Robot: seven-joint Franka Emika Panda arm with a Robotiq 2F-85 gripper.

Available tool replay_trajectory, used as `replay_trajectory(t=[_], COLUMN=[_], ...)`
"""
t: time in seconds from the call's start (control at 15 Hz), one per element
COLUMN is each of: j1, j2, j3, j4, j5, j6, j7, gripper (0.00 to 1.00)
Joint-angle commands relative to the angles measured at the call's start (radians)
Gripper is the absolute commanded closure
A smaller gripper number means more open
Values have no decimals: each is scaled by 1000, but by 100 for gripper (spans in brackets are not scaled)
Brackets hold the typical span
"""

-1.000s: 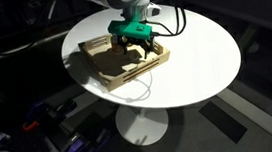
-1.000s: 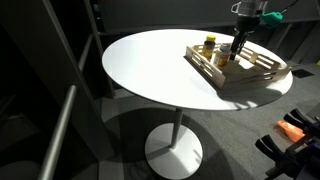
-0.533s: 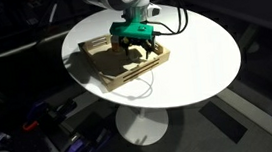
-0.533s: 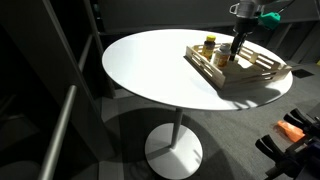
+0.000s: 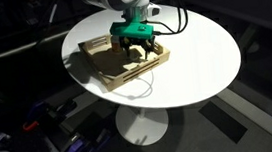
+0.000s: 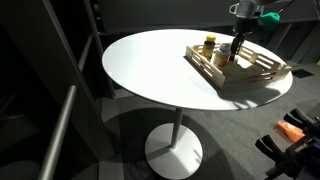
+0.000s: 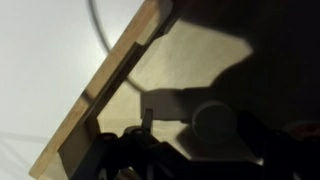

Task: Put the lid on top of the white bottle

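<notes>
My gripper [image 5: 139, 44] hangs low over the wooden tray [image 5: 116, 76] on the round white table; it also shows in an exterior view [image 6: 236, 52], reaching down into the tray [image 6: 250, 84]. In the wrist view a round disc-like shape [image 7: 215, 121], which looks like the lid or a bottle top, lies in deep shadow just above my dark fingers [image 7: 180, 155]. I cannot tell whether the fingers touch it, but they are open. The white-capped bottle is clearly visible in an exterior view.
A taller yellow-capped bottle [image 6: 209, 43] stands in the tray's far corner, beside my gripper. The tray's wooden rim [image 7: 110, 85] runs diagonally in the wrist view. A cable's shadow loops off the tray onto the table [image 6: 150, 70].
</notes>
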Motion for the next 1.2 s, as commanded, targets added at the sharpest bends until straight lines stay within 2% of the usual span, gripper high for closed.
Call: replay_trajectory(t=[0.0, 0.27, 0.4, 0.6, 0.67, 0.8, 0.87, 1.0, 1.13], j1=[1, 11, 13, 12, 12, 12, 11, 10, 8], j2=[9, 13, 16, 18, 19, 18, 13, 1, -16], j3=[7, 5, 3, 3, 3, 2, 3, 2, 2], j4=[13, 14, 14, 15, 15, 15, 14, 15, 17], j5=[-30, -37, -42, -49, -50, -49, -48, -45, -42], j6=[6, 5, 4, 3, 2, 1, 1, -2, -15], j7=[20, 27, 30, 31, 32, 34, 34, 35, 39], gripper=[12, 15, 21, 35, 47, 58, 68, 81, 81])
